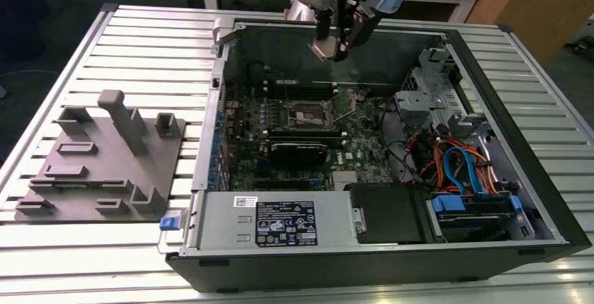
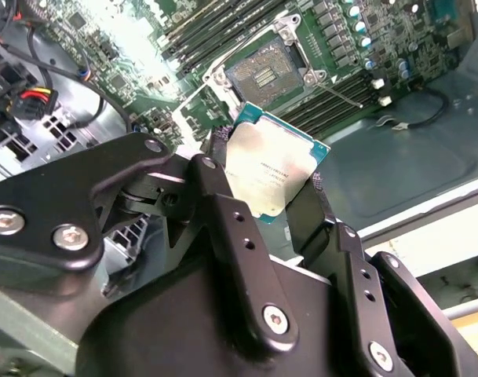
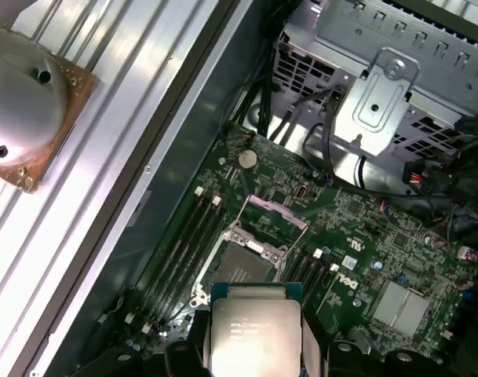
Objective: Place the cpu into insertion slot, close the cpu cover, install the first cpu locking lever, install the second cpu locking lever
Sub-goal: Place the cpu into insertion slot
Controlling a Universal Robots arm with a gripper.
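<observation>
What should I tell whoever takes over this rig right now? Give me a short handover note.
Tool: shut on the small square silver-topped cpu, held above the open black computer case.
Things: the square metal-rimmed insertion slot on the green motherboard is empty. The thin silvery cpu cover frame is tipped open.
Done: the chip is in the grip, over the board.
Left: chip not seated, cover not closed, thin wire locking levers not fastened.
</observation>
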